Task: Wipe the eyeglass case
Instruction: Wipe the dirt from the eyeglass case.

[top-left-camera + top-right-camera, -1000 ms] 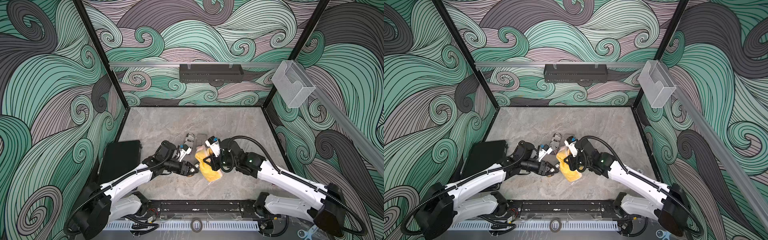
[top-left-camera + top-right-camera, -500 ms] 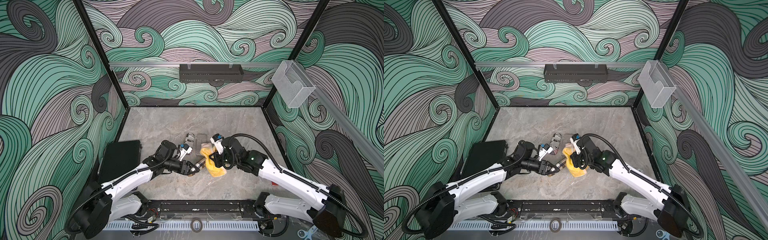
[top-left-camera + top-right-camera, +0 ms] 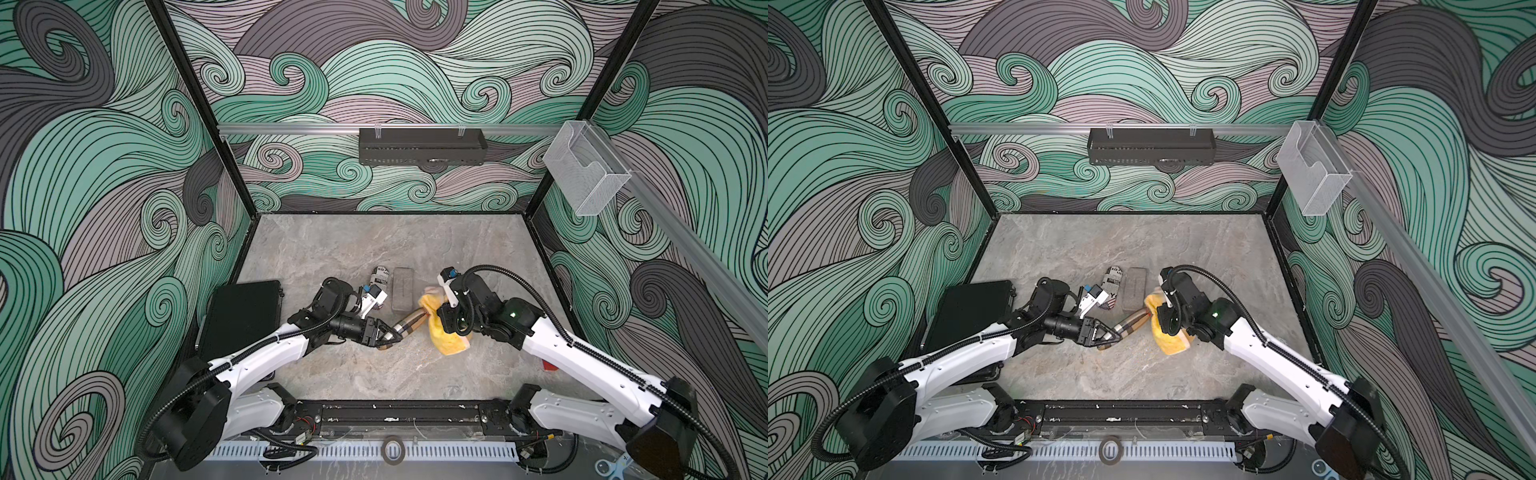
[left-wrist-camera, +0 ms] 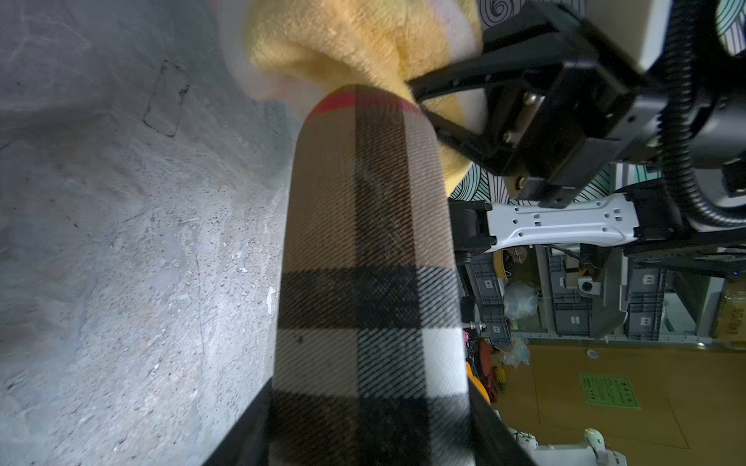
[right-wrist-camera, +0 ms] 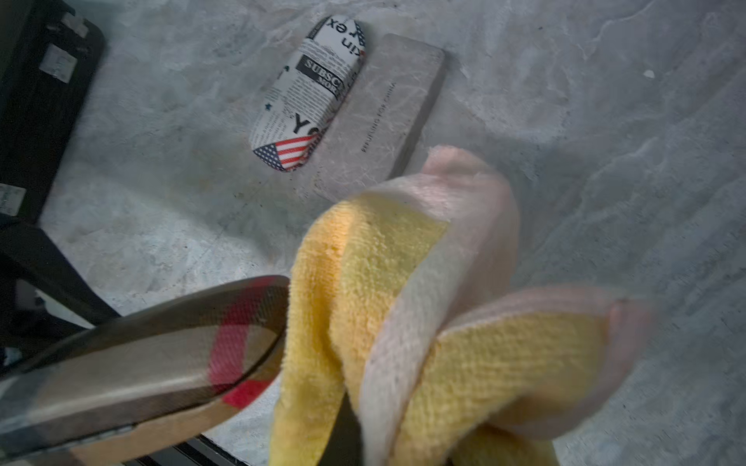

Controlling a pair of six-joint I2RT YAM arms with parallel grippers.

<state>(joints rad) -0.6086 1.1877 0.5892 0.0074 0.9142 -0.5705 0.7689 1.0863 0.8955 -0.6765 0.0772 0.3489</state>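
My left gripper [image 3: 386,336] [image 3: 1109,336] [image 4: 369,427] is shut on the near end of a plaid eyeglass case [image 3: 409,323] [image 3: 1131,323] [image 4: 363,242] [image 5: 141,355] and holds it tilted well above the table. A yellow and pale pink cloth [image 3: 444,340] [image 3: 1169,343] [image 4: 355,44] [image 5: 383,290] is bunched in my right gripper [image 3: 445,318] [image 4: 420,97] [image 5: 351,423], which is shut on it. The cloth wraps against the case's far, red-striped end. Most of the case's length is uncovered between the two grippers.
A newspaper-print case [image 3: 380,278] [image 5: 311,92] and a grey flat case [image 3: 402,289] [image 5: 379,113] lie side by side just behind the grippers. A black box [image 3: 241,316] lies at the left wall. Patterned walls enclose the table.
My right gripper has drawn the cloth along the plaid case, from near the left gripper out to the case's far end. The left gripper has kept its hold and place.
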